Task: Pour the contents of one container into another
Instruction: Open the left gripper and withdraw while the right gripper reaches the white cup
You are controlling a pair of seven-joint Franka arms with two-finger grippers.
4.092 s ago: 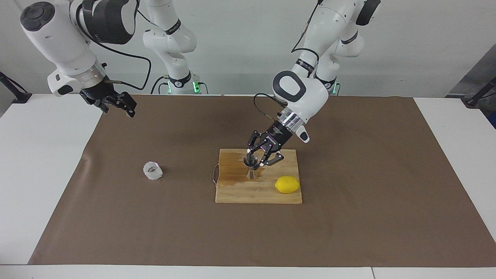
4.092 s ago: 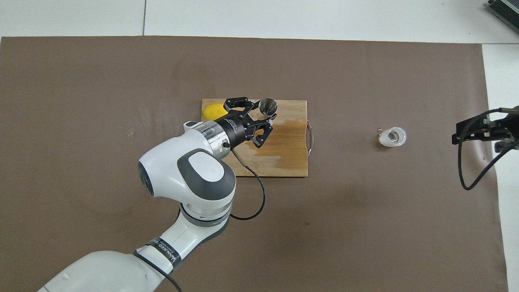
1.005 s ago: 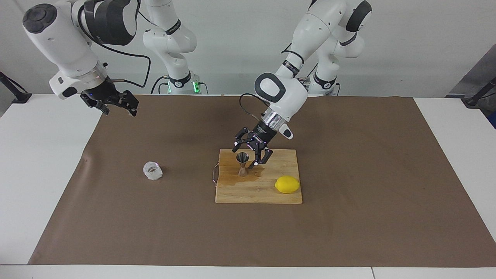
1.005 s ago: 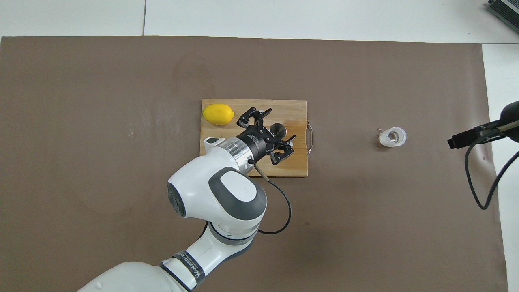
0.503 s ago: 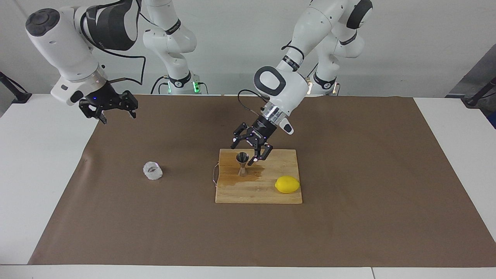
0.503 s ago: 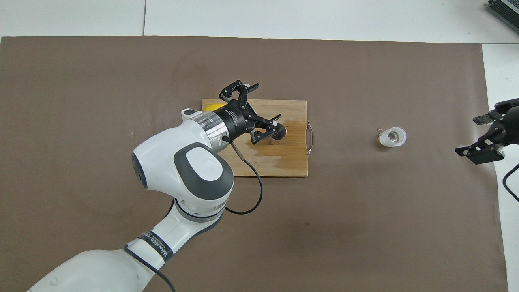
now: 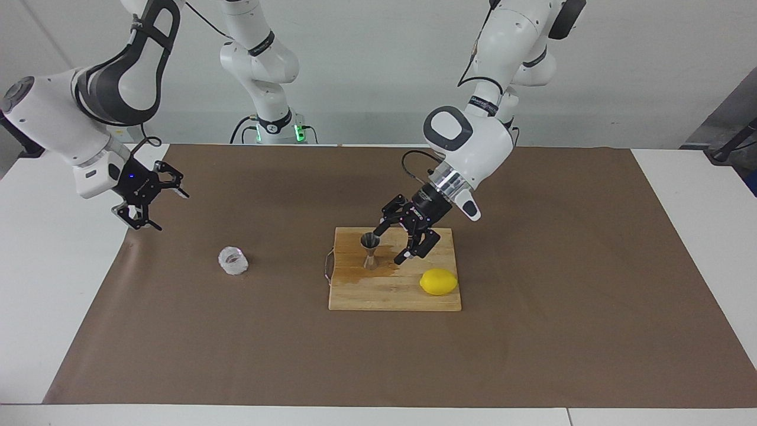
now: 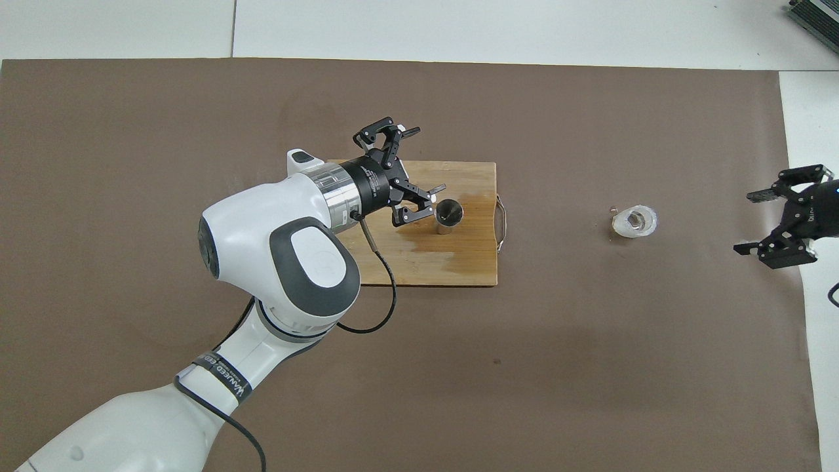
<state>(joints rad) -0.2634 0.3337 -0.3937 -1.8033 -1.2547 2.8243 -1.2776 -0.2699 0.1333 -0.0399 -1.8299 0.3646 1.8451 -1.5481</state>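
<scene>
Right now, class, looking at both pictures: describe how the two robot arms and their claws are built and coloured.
Both arms have glossy white rounded shells with dark grey joint caps and black bands lettered in white. A silver ring joins each wrist to a black two-finger claw of skeletal links: left claw, right claw. A black cable loops from each wrist. Green lights glow at one base.

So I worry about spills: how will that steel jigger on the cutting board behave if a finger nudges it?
The jigger stands upright on a small foot with a narrow waist, so a nudge near the rim would likely tip it. Its polished steel probably slips between fingers. The cutting board looks wet around it, so it may slide.
</scene>
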